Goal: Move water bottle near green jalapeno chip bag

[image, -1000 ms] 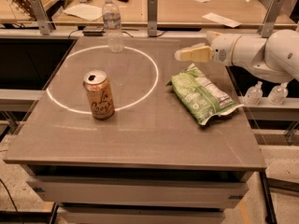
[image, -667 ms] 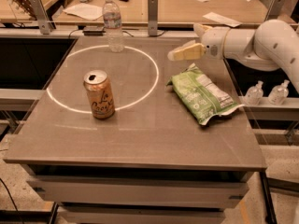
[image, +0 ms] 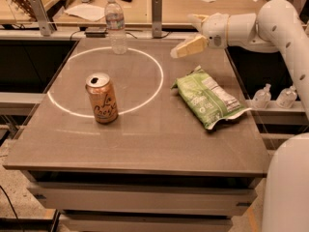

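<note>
The water bottle (image: 116, 26), clear with a white cap and pale label band, stands upright at the far edge of the table, on the white circle's rim. The green jalapeno chip bag (image: 207, 96) lies flat on the table's right side. My gripper (image: 182, 36) hangs above the table's far right part, just beyond the bag's far end and well right of the bottle. Its cream fingers (image: 188, 46) are spread apart with nothing between them.
An orange-tan soda can (image: 102, 98) stands on the white circle's near rim at left centre of the grey table (image: 145, 144). Two tiny clear bottles (image: 263, 96) sit on a ledge off the right edge. A wooden bench (image: 174, 4) with papers runs behind.
My arm has swung left, carrying the gripper, still above the table's far right part, a little closer to the bottle. The objects have not moved.
</note>
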`<state>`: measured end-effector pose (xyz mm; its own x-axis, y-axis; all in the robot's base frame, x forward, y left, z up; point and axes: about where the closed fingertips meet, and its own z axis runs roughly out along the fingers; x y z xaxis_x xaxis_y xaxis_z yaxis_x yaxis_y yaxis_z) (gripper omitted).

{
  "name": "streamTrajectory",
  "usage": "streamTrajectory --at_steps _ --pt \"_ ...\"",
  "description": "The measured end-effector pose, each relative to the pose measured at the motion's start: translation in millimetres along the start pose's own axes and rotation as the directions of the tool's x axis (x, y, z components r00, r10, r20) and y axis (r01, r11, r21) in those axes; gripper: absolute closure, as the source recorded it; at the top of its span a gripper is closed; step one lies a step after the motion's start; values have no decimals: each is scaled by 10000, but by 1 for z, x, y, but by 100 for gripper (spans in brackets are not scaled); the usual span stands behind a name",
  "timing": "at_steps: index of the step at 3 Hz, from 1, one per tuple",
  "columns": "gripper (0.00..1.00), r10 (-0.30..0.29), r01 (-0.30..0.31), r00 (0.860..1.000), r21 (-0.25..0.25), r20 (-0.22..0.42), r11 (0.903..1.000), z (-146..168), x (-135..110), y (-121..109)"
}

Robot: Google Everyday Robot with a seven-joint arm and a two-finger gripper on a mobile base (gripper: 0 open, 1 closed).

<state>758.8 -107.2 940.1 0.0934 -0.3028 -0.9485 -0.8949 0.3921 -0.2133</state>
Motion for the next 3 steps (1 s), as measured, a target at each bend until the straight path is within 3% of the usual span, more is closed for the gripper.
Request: streamTrajectory --at_steps 1,2,3 --pt "0 7 -7 10000 -3 5 10000 0 0 0" --pt "0 -268 268 9996 -68 -10 9996 21 -7 -4" --pt "0 -642 649 9976 -315 251 9974 65 -24 -2"
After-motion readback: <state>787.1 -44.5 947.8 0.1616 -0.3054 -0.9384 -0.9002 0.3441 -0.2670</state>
